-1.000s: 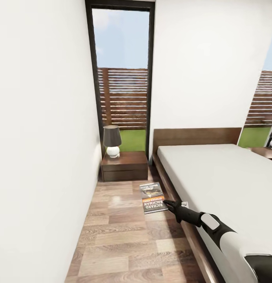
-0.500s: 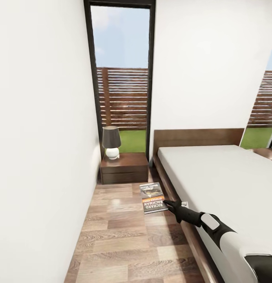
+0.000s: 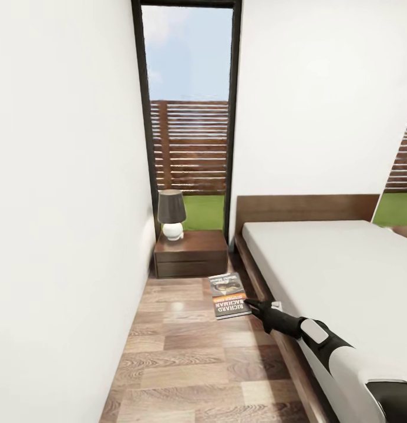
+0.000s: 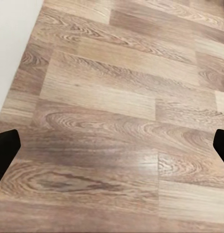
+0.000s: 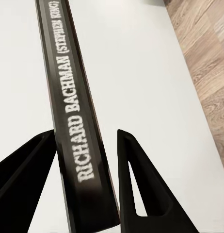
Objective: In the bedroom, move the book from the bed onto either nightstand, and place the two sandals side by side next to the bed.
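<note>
Clearly right claw (image 5: 85,160) pinches thin glossy dark book (image 3: 228,295) spine.

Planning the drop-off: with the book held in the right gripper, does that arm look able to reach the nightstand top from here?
Probably not yet. The right gripper holds the book beside the bed, short of the nightstand. Open floor lies between, so rolling closer should do.

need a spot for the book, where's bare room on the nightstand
The nightstand top is bare on the half nearer the bed. The lamp crowds its wall-side back corner. The right gripper holds the book beside the bed frame.
</note>
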You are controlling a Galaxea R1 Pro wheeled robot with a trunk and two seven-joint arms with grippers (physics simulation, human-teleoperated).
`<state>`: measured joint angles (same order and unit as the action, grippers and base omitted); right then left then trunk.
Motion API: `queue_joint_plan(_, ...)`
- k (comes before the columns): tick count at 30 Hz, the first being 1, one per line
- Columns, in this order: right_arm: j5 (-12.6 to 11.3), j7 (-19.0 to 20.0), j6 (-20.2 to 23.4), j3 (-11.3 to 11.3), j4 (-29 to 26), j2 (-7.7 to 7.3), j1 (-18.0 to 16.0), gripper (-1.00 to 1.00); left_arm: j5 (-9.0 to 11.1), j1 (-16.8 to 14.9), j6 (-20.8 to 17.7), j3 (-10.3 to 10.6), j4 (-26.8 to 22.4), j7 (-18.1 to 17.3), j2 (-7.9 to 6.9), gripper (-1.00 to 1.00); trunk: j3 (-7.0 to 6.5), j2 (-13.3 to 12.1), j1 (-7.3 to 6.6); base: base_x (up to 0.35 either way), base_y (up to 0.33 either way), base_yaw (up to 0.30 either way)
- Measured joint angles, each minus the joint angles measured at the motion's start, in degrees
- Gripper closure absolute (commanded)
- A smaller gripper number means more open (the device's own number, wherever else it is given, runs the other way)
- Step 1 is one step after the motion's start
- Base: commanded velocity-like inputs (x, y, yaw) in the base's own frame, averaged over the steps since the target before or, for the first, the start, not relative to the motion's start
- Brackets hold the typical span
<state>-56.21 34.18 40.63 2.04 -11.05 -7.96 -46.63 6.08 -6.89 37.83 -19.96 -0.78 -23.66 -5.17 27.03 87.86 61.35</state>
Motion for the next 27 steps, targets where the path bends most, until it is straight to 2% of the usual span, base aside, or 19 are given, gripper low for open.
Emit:
queue_joint_plan(10, 0.0, 0.0, 0.0, 0.0, 0.0, 0.00, 0.0, 1.00, 0.0, 0.0, 0.0, 0.0, 0.0, 0.0, 0.07, -1.00, 0.00, 0.0, 0.00, 0.172, -0.047, 0.036)
queue_joint_plan(27, 0.0, 0.1, 0.0, 0.0, 0.0, 0.00, 0.0, 1.00, 0.0, 0.0, 0.0, 0.0, 0.0, 0.0, 0.11, -1.00, 0.00, 0.0, 0.00, 0.175, -0.125, 0.002)
